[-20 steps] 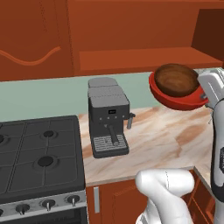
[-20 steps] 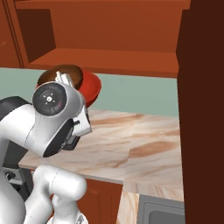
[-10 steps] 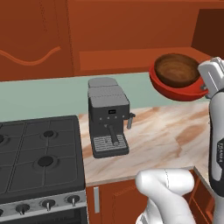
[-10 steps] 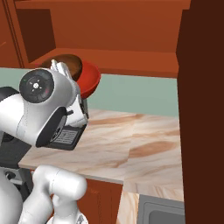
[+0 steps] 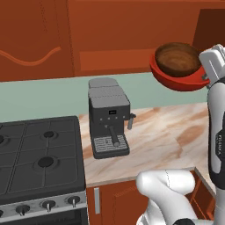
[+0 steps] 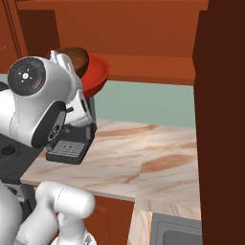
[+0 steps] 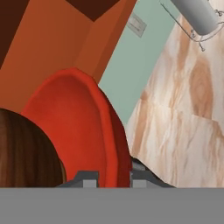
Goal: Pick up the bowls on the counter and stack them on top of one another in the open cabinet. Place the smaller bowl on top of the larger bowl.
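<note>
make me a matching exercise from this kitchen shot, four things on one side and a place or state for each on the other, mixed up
Things:
1. red bowl
2. brown bowl
3. coffee machine
4. gripper

Places or states:
a. stands on the counter beside the stove
b. sits inside the other bowl
c. shut on a bowl's rim
d. held up in the air, near the open cabinet

Pairs: 1-d, 2-b, 3-a, 4-c

Glossy red bowl [image 5: 176,81], wood-grain bowl [image 5: 177,58]
</note>
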{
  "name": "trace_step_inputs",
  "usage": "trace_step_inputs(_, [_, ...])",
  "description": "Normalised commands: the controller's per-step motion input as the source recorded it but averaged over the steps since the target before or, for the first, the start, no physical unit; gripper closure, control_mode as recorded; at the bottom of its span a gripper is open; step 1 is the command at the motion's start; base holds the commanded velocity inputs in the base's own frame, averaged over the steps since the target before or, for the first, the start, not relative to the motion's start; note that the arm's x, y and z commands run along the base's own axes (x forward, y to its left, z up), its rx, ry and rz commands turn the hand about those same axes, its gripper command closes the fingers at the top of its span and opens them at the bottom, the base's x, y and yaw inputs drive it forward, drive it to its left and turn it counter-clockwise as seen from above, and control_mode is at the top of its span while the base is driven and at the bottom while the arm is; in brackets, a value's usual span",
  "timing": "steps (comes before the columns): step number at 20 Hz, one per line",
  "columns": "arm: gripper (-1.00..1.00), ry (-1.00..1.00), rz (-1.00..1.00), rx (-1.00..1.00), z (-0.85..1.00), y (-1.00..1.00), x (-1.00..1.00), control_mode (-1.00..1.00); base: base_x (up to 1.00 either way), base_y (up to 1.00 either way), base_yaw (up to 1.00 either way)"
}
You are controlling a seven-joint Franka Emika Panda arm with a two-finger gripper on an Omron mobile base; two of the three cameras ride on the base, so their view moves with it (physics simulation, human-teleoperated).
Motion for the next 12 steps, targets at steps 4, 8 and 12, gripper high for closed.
trace_step_inputs(4, [1.0,-0.02,-0.04,0.0,0.31,0.06,0.02,-1.0,0.0,0.0,0.0])
trace_step_inputs(8, [1.0,-0.01,-0.03,0.0,0.25,0.07,0.02,-1.0,0.0,0.0,0.0])
trace_step_inputs(12, [1.0,0.0,-0.02,0.0,0.17,0.09,0.11,-1.0,0.0,0.0,0.0])
